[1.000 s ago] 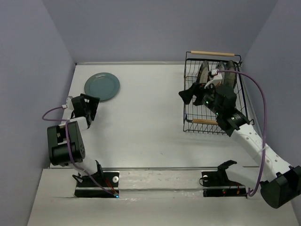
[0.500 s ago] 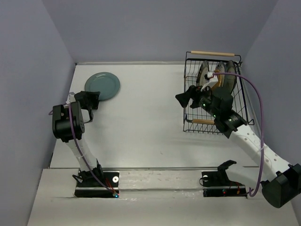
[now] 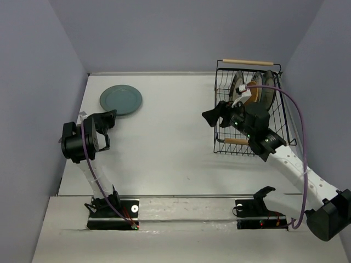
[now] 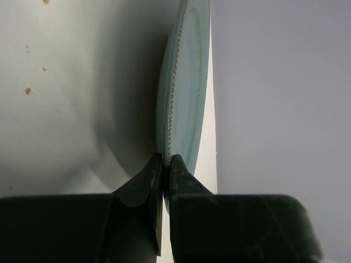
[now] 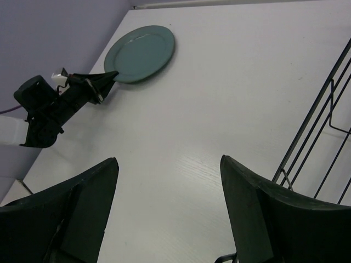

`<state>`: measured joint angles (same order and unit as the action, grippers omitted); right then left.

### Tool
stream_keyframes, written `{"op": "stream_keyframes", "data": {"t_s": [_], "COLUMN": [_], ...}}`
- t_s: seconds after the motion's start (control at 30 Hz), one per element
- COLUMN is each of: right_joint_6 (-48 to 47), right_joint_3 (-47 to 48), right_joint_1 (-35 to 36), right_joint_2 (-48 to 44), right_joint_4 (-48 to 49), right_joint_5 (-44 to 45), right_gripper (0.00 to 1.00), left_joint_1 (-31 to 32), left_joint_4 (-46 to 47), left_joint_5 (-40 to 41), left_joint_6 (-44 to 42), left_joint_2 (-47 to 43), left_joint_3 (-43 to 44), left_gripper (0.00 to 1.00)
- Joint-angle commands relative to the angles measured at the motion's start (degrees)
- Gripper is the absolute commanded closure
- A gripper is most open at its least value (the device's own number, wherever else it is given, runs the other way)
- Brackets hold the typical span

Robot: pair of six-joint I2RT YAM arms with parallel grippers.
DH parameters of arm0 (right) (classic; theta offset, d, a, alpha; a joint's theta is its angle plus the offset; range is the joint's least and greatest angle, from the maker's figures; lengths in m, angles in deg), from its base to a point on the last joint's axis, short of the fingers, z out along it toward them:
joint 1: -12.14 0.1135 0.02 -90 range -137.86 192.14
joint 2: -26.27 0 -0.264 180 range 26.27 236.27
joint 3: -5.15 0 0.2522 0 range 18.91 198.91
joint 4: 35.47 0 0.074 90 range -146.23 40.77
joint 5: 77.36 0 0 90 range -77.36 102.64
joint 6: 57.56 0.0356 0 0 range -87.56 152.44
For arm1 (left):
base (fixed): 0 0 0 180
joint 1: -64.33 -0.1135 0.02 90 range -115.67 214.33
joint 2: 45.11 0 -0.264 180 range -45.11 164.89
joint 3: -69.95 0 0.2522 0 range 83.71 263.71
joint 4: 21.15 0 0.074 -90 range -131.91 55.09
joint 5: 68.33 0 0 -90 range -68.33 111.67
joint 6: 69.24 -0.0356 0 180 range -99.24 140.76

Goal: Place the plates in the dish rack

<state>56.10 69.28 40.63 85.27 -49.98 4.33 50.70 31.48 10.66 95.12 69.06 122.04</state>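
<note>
A plain teal plate [image 3: 121, 99] lies flat at the table's back left. My left gripper [image 3: 111, 115] reaches its near edge and is shut on the rim. In the left wrist view the two jaws [image 4: 166, 159] pinch the thin edge of the teal plate [image 4: 186, 93]. The black wire dish rack [image 3: 248, 62] stands at the back right, with other plates [image 3: 253, 87] upright inside it. My right gripper [image 3: 211, 116] hovers just left of the rack, open and holding nothing. The right wrist view shows that gripper [image 5: 167, 159] above bare table, with the teal plate [image 5: 140, 53] far off.
Purple walls close in the table on the left, back and right. The rack's near wooden handle [image 3: 239, 141] lies under my right arm. Rack wires [image 5: 312, 137] show at the right edge of the right wrist view. A cable loops over the rack from my right wrist.
My left gripper swung up to the teal plate's near edge and shut on its rim; the plate shifted slightly right. My right gripper drifted a little left of the rack.
</note>
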Motion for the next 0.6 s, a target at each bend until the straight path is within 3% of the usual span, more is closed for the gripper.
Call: {"op": "stream_keyframes", "data": {"t_s": [0.0,0.2,0.4,0.57], "right_joint_6": [1.04,1.83,1.73,5.52], "right_joint_3": [3.06,6.66,11.23,14.84], "right_joint_1": [2.44,3.59,3.59,3.59], "right_joint_2": [1.02,3.4,6.64,10.6], "right_joint_4": [3.48,3.39,1.37,0.93], "right_joint_5": [-1.35,-3.9,-6.0,-7.15], "right_gripper": [0.2,0.17,0.1,0.07], "left_joint_1": [1.23,2.2,2.9,4.13], "left_joint_4": [3.31,5.33,-7.91,-15.04], "left_joint_5": [-2.08,-5.86,-11.74,-17.56], "left_joint_6": [-2.39,1.13,-2.99,-4.84], "left_joint_2": [-10.96,-25.44,-45.31,-56.58], "left_joint_3": [-1.5,-6.68,-8.18,-10.72], "left_gripper": [0.94,0.94,0.94,0.94]}}
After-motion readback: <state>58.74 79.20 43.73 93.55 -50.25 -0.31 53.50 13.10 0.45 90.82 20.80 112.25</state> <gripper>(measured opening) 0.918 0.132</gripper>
